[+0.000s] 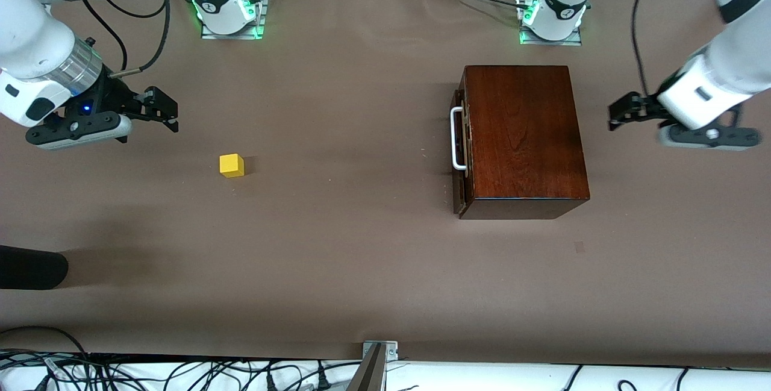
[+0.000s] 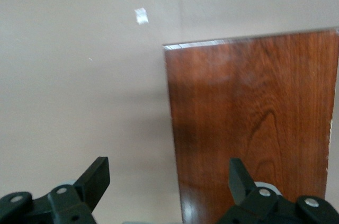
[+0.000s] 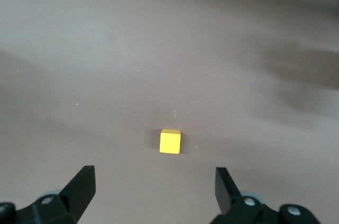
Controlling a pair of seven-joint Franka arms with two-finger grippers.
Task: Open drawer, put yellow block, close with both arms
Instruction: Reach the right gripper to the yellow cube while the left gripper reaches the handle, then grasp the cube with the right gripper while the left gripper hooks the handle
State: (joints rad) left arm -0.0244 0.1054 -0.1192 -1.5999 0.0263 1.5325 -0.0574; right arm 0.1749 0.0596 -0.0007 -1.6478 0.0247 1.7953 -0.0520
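Two grippers are mine, and neither has hold of anything. My right gripper (image 1: 162, 111) hangs in the air over the bare brown table (image 1: 337, 246) at the right arm's end, its fingers (image 3: 79, 184) spread as wide as they go, with nothing between them. In my right wrist view the yellow block (image 3: 170, 141) sits on the table ahead of those spread fingers, apart from them and untouched. From the front camera the yellow block (image 1: 232, 165) rests flat on the table toward the right arm's end, well apart from the wooden box (image 1: 524, 138) and a little nearer to the front camera than the spot my right gripper hangs over. My left gripper (image 1: 620, 112) is up over the table at the left arm's end, just beside the box but not touching it; its fingers (image 2: 95, 179) are also spread wide and empty, and my left wrist view looks down past them onto the glossy reddish-brown top of the box (image 2: 254, 123). The box stands toward the left arm's end of the table. Its drawer (image 1: 459, 138) is pushed in, the dark front close against the body, and the white U-shaped handle (image 1: 456, 138) faces the right arm's end of the table, toward the block. Nothing touches the handle.
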